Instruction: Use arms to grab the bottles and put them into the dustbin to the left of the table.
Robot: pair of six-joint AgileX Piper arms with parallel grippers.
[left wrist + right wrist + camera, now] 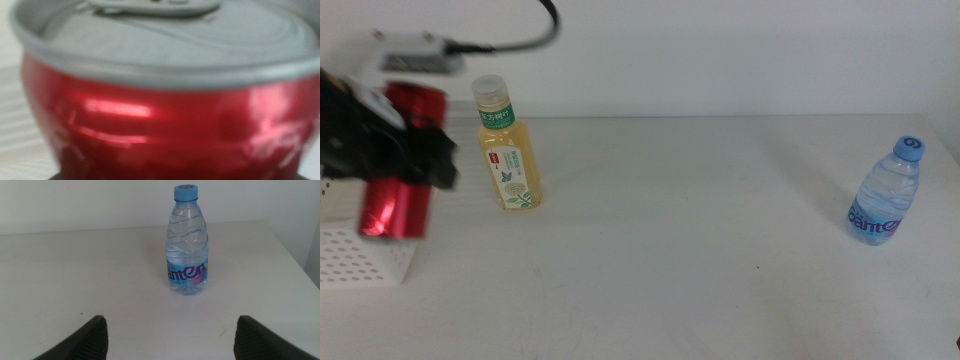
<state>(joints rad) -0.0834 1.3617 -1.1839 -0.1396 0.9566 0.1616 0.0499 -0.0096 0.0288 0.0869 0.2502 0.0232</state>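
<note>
- At the far left of the middle view, the left gripper [405, 160] is clamped around the red soda can [398, 195], its dark jaws crossing the can's middle. The can hangs upright and clear of the table, its lower part over the near corner of the dustbin [360, 262].
- In the left wrist view the can [165, 125] fills nearly the whole picture, its grey lid uppermost and its red wall blurred by closeness.
- The dustbin, white with perforated sides, sits at the left edge of the table [700, 250], directly beneath the held can.
- Just to the right of the left gripper, the tea bottle [506, 150] stands upright on the table, near the can but apart from it.
- Well to the right, the water bottle [887, 195] with its blue cap stands upright near the table's right edge.
- The right gripper [170, 340] shows only in its own wrist view: its jaws are spread wide, and the water bottle [186, 245] stands ahead of them, centred between the two, untouched.
</note>
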